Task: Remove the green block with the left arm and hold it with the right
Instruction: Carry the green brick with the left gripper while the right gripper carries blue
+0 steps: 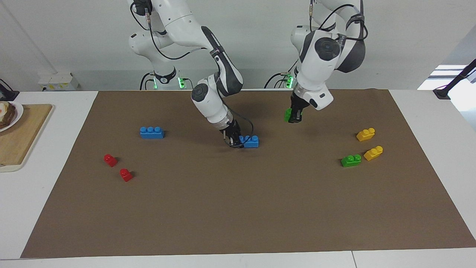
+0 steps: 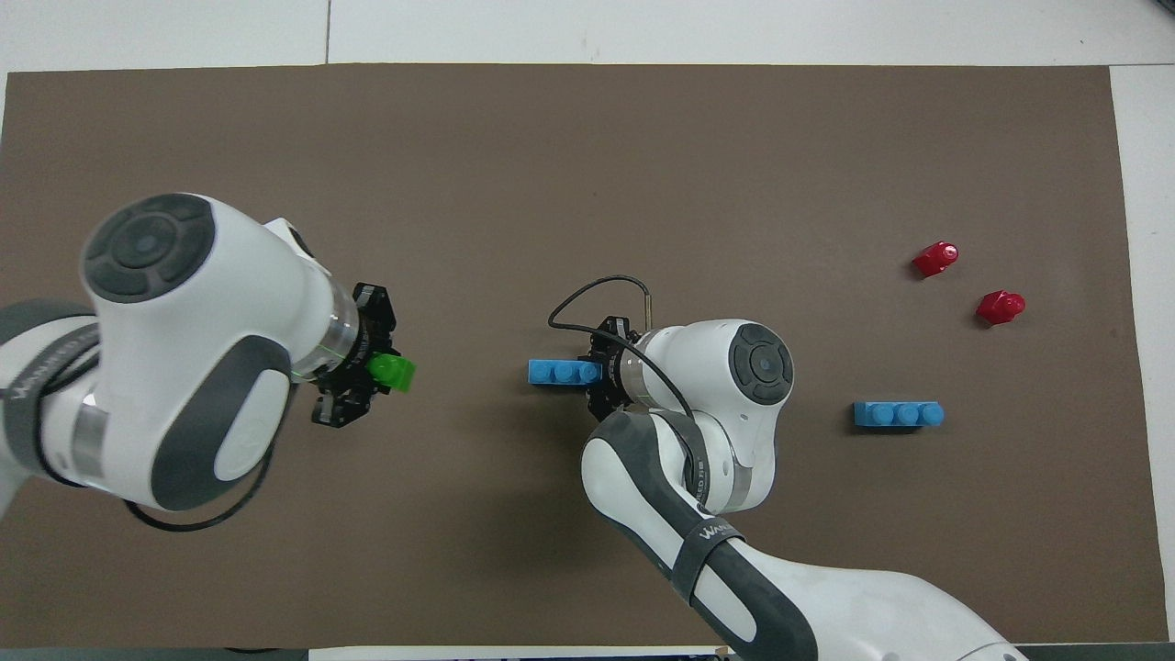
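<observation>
My left gripper (image 1: 294, 118) is shut on the green block (image 1: 287, 114) and holds it up in the air over the brown mat (image 1: 238, 208), toward the left arm's end. The overhead view shows the same gripper (image 2: 370, 367) with the green block (image 2: 391, 374) in it. My right gripper (image 1: 235, 142) is down at the mat and shut on one end of a blue brick (image 1: 250, 141). It also shows in the overhead view (image 2: 601, 372), on the blue brick (image 2: 563, 371). A second green brick (image 1: 351, 160) lies on the mat.
Two yellow bricks (image 1: 365, 134) (image 1: 373, 153) lie beside the second green brick. Another blue three-stud brick (image 1: 151, 132) and two red pieces (image 1: 110, 160) (image 1: 126, 174) lie toward the right arm's end. A wooden board (image 1: 22, 137) sits off the mat there.
</observation>
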{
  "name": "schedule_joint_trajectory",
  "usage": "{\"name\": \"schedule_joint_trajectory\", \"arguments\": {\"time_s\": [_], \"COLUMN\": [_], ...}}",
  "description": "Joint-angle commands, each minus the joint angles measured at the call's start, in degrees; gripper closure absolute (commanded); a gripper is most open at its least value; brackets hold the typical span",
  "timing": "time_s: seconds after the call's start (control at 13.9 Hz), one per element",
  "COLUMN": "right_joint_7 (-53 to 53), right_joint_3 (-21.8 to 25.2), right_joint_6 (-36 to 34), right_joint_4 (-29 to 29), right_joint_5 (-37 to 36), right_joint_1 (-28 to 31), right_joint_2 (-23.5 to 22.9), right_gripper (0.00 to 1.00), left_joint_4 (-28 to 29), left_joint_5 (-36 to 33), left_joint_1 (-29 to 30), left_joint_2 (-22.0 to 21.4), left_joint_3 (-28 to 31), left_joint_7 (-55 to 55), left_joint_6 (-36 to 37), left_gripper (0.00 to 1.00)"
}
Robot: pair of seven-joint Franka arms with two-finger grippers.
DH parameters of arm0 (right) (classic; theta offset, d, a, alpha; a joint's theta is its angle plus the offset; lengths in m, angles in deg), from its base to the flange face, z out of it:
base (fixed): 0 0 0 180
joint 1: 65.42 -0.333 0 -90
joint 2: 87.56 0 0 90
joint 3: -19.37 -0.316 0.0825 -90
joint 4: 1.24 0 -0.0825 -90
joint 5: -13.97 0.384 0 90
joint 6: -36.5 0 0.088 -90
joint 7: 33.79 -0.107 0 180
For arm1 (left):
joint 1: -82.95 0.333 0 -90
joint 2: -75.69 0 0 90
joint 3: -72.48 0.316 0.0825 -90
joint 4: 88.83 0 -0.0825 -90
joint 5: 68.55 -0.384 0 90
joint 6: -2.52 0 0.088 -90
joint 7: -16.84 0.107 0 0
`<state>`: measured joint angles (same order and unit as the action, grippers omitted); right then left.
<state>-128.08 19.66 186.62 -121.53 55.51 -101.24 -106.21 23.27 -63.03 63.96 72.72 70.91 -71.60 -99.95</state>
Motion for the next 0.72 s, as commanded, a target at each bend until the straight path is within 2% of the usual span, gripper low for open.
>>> {"name": "schedule_joint_trajectory", "arguments": {"time_s": [0.0,0.36,0.58,0.65], "right_joint_7": [0.2,0.2,0.3,0.3], "right_joint_3": [-0.3,-0.3,-0.3,-0.2], "right_joint_6": [1.9,2.0,1.9,1.6], "right_joint_4": [-0.5,-0.5,-0.1,0.6], "right_joint_5": [1.4,1.4,1.4,1.4], "right_joint_1": [0.0,0.0,0.2,0.4], "right_joint_2": [-0.1,-0.1,-0.1,-0.1], "right_gripper": [1.0,1.0,1.0,1.0], "left_joint_4": [1.6,5.9,9.7,10.2], "left_joint_5": [0.2,0.2,0.0,-0.3], "left_joint_1": [5.1,13.0,18.4,19.2], "left_joint_2": [-3.3,-5.3,-6.9,-6.7], "left_joint_3": [-0.4,-0.4,-0.4,-0.4], "left_joint_7": [16.0,47.8,71.1,75.2], "left_joint_6": [4.9,5.1,4.0,3.3], "left_gripper": [1.0,1.0,1.0,1.0]}}
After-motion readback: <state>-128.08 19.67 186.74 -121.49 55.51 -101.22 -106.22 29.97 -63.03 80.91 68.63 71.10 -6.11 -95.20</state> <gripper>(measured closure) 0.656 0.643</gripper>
